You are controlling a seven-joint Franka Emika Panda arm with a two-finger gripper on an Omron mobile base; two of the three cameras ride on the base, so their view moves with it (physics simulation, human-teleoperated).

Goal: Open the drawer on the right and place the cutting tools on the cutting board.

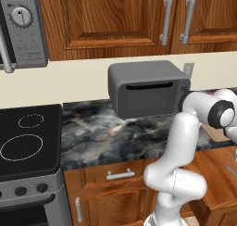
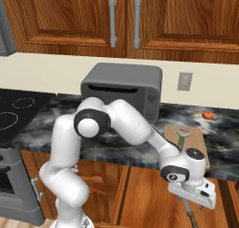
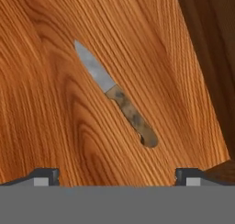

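We see bare wood floor on every side of the knife (image 3: 117, 101) in the open drawer (image 3: 55, 126). The drawer wall (image 3: 206, 58) rises to one side of the knife, well apart.

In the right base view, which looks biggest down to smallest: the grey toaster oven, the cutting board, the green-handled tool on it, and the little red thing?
1. toaster oven
2. cutting board, partly hidden by the arm
3. green-handled tool
4. red thing

The oven stands farther back yet still looks largest.
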